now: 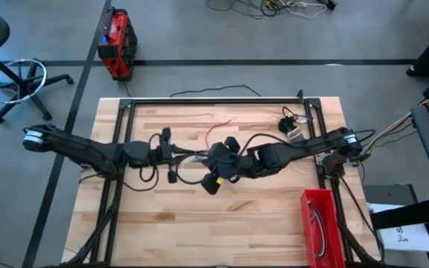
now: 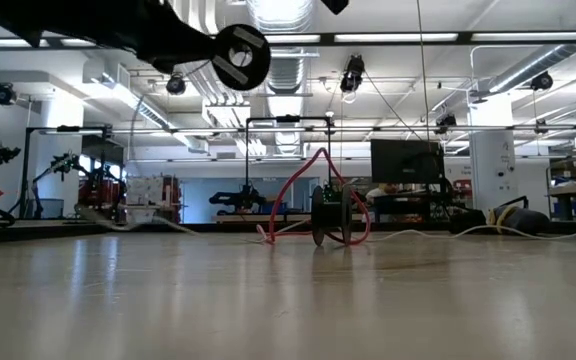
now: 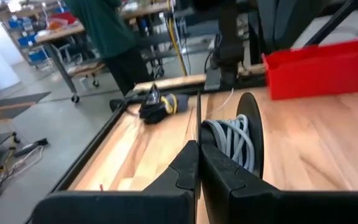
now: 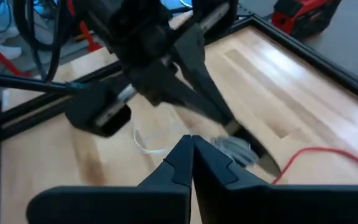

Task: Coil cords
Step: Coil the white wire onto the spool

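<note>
White cord (image 3: 232, 140) coiling under way, both grippers meeting mid-table.
Left gripper (image 3: 197, 155) pinched on it; right gripper (image 4: 191, 149) closed, seemingly empty; red cord (image 1: 218, 126) and black cord (image 1: 290, 123) remain.

Tabletop (image 1: 199, 223): pale wood, streaked grain, black frame rails. Red cord (image 1: 216, 128): bright red. White cord (image 3: 232, 138): grey-white strands wound on black disc (image 3: 253, 134). Black cord (image 1: 290, 123): black, yellow touch. Bin (image 1: 320, 227): red. Left end effector (image 3: 197, 163), right end effector (image 4: 191, 152): matte black. Floor (image 1: 199, 37): grey. Toolbox (image 1: 115, 45): red, black.
</note>
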